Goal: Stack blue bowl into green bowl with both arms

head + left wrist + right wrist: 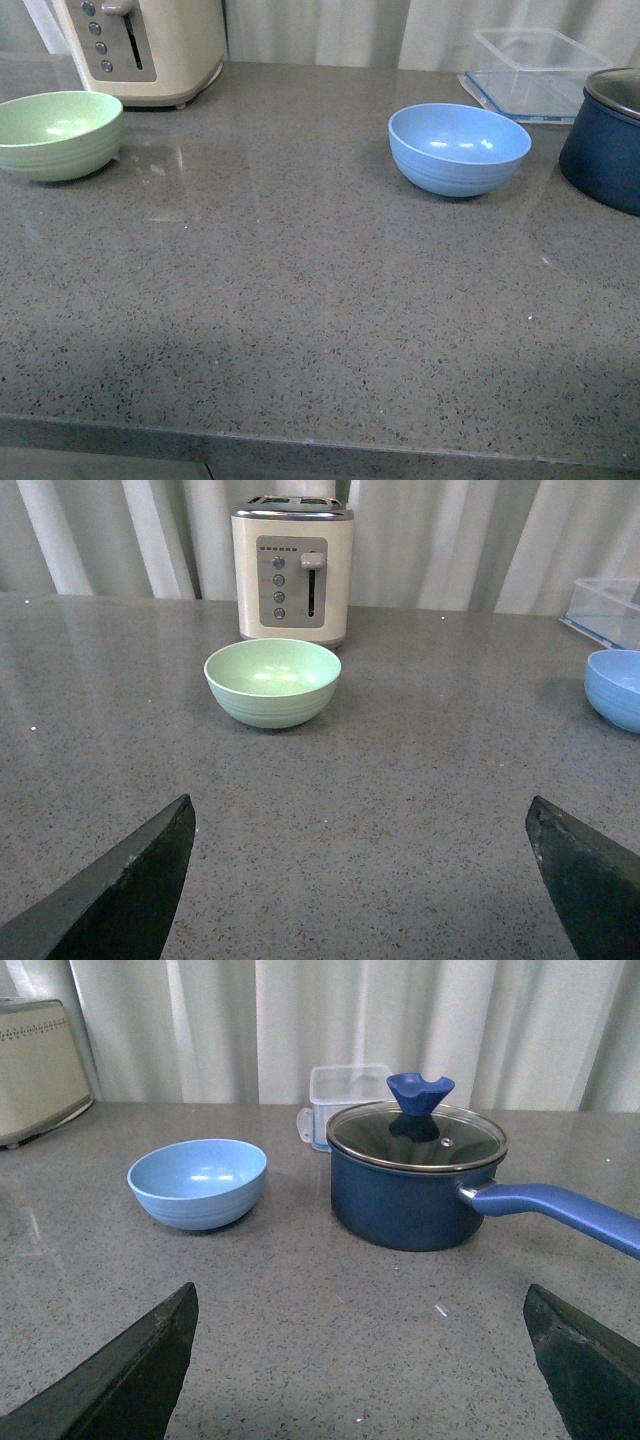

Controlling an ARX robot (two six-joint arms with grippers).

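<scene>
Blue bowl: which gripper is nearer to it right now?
Right. The right gripper has the blue bowl just ahead of it; the left gripper faces the green bowl, with the blue bowl far off to one side.

On countertop (300, 300): left bowl (58, 133) at far left edge, right bowl (459, 148) right of centre, well apart, both upright. Behind left bowl and slightly to its right: toaster (150, 45), near, not touching. At far right edge: pot (605, 150), near right bowl but apart from it; lid (418, 1135) on pot. Behind right bowl and pot: container (540, 75). Behind everything, past countertop's back edge: curtain (320, 30).
</scene>
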